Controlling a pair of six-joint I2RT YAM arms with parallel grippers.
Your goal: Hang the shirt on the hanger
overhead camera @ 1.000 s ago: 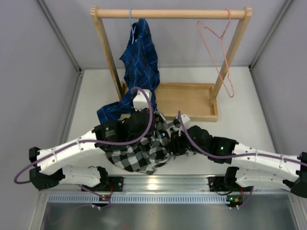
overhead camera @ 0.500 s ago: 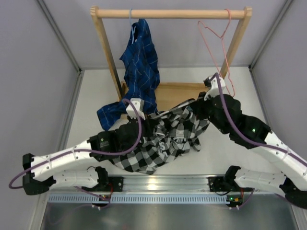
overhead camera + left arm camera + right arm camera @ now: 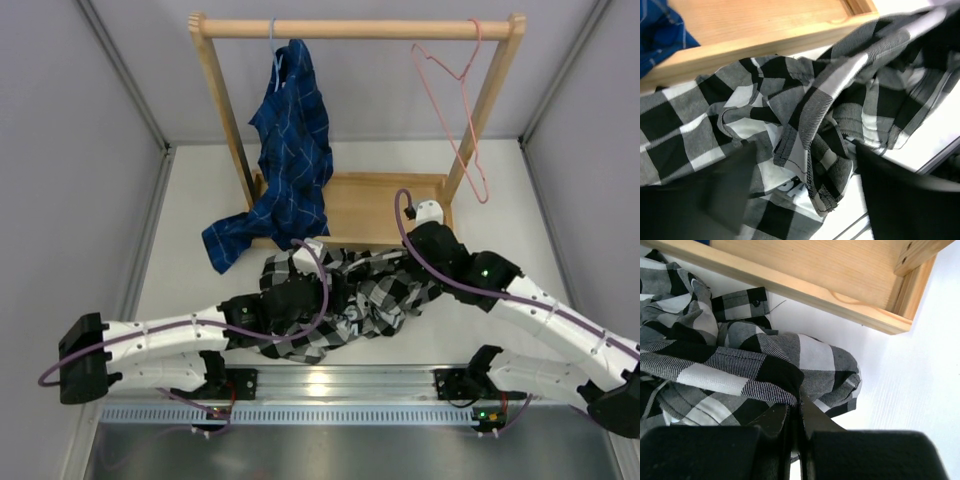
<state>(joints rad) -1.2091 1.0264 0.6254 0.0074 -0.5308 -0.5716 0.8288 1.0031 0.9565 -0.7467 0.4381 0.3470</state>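
Observation:
The black-and-white check shirt (image 3: pixel 372 297) lies crumpled on the table in front of the wooden rack. My right gripper (image 3: pixel 405 268) is at its right end, shut on a folded edge of the shirt (image 3: pixel 740 365); in the right wrist view the gripper (image 3: pixel 800 407) pinches the cloth between its tips. My left gripper (image 3: pixel 318 283) hovers over the shirt's left part, open. In the left wrist view this gripper (image 3: pixel 805 200) straddles rumpled shirt folds (image 3: pixel 805 100) without gripping them. The pink wire hanger (image 3: pixel 455 100) hangs bare from the rod's right end.
A wooden rack (image 3: pixel 360 28) stands at the back with a tray base (image 3: pixel 390 205) just behind the shirt. A dark blue shirt (image 3: pixel 295 130) hangs at the rod's left and trails onto the table. Grey walls close in both sides.
My left gripper has opened and let go of the shirt. My right gripper, shut on the cloth, rose toward the hanger, then came back down, and the shirt has settled on the table.

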